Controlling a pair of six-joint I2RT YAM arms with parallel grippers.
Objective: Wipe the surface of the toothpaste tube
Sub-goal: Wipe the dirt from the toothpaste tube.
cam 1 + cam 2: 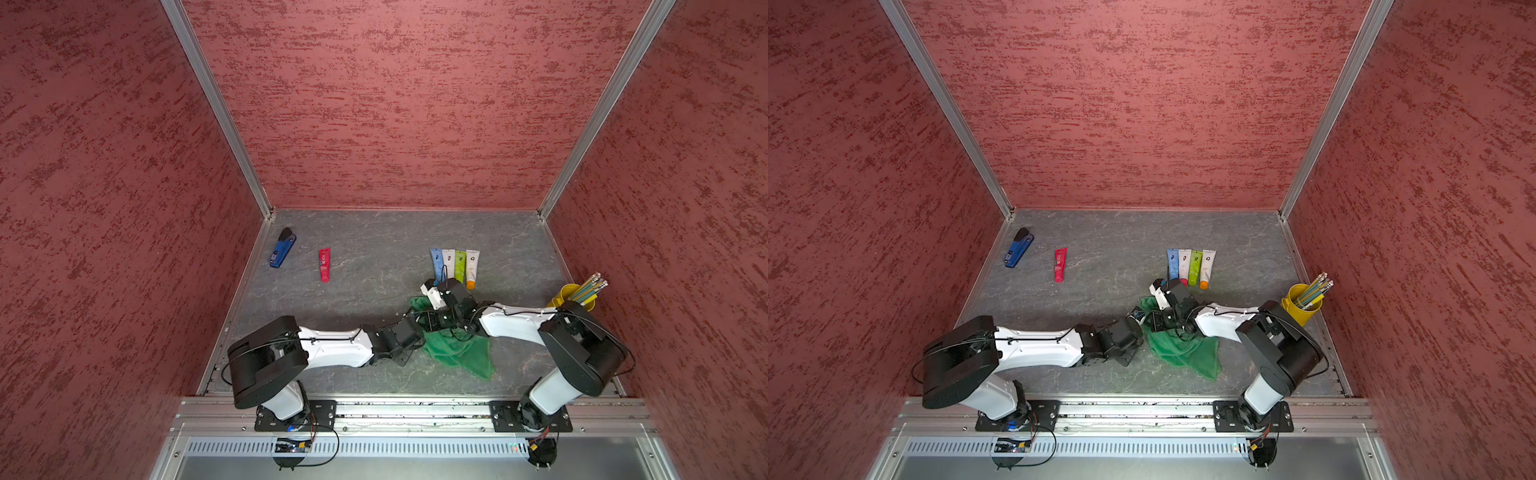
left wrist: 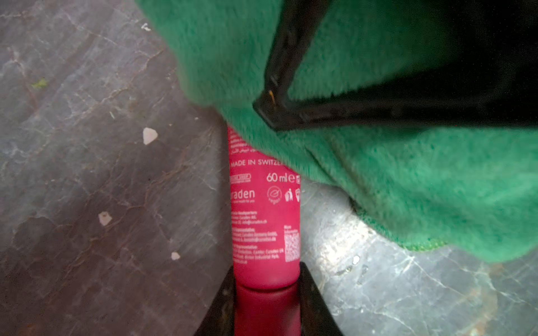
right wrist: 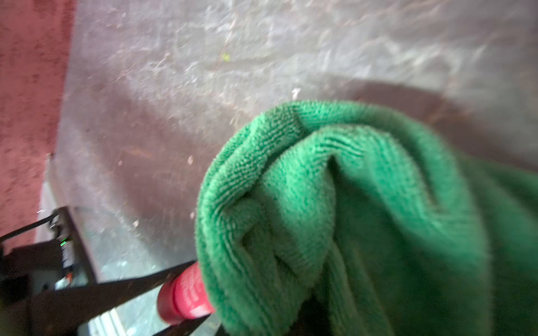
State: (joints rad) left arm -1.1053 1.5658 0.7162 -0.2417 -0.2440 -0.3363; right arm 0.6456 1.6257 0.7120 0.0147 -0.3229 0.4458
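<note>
My left gripper point(image 2: 266, 279) is shut on the cap end of a red toothpaste tube point(image 2: 263, 209) with white print, holding it out over the grey table. A green cloth point(image 2: 378, 180) covers the tube's far end. One black finger point(image 2: 288, 87) of the right gripper presses into that cloth. In the right wrist view the bunched cloth point(image 3: 349, 203) hides my right gripper's jaws, which are shut on it, and the tube's cap point(image 3: 186, 293) sticks out beside it. In both top views the two grippers meet over the cloth point(image 1: 457, 353), and the held tube is hidden.
Another red tube point(image 1: 324, 264) lies at the back left next to a blue stapler point(image 1: 283, 248). A row of several coloured tubes point(image 1: 455, 266) lies just behind the right wrist. A yellow cup of pencils point(image 1: 575, 297) stands by the right wall.
</note>
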